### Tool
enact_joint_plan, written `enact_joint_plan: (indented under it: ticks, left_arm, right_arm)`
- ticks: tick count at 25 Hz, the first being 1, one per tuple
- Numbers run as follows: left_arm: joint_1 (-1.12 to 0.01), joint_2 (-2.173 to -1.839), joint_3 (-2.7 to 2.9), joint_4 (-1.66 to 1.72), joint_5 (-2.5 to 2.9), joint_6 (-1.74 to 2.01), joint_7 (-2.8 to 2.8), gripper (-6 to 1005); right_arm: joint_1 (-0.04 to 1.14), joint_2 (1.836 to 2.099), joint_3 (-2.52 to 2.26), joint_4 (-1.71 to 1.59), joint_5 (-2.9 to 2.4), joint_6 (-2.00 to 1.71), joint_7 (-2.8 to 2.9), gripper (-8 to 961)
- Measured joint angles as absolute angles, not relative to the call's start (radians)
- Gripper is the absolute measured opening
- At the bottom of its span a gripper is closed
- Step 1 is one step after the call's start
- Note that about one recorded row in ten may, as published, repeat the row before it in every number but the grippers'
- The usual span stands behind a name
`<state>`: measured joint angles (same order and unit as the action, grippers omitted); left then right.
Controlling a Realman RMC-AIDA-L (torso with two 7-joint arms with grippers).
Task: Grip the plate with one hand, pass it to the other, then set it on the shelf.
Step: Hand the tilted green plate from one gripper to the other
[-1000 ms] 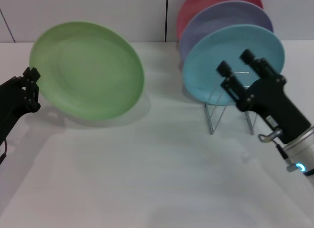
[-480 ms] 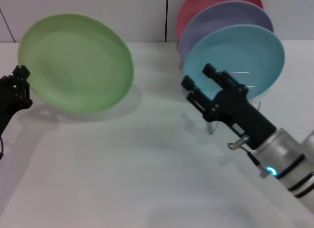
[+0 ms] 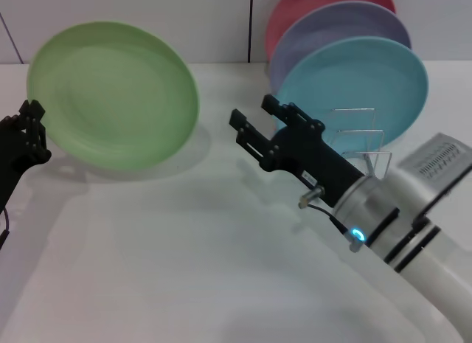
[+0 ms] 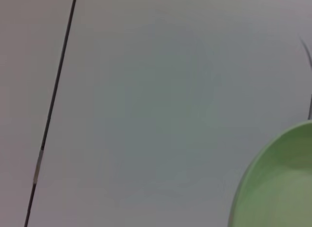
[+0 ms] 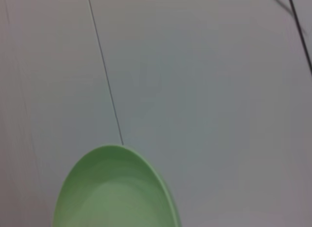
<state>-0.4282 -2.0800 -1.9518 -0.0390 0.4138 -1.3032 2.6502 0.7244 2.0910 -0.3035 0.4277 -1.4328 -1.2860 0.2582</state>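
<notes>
So the left gripper (image 3: 31, 133) is clamped on the rim of the light green plate (image 3: 114, 94), holding it tilted up above the counter (image 3: 184, 247). The right gripper (image 3: 254, 122) sits with fingers apart mid-counter, aimed at the plate, in front of the wire rack (image 3: 354, 136) with the turquoise plate (image 3: 361, 77).

No legible txt. Label (image 3: 440, 158) on right arm, behind the jaws, carries printed lines, too small to read. No brands, nos. or signs elsewhere.
</notes>
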Motion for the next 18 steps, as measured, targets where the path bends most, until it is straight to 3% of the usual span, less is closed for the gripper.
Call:
enact_joint_plan:
  ticks: [18]
  left_arm:
    - [-0.47,-2.08,-1.954,0.022,0.31,-1.283,2.76,64]
  right_arm:
    - [0.759,2.091,0.062,0.524,-1.718,-1.005,0.258,649]
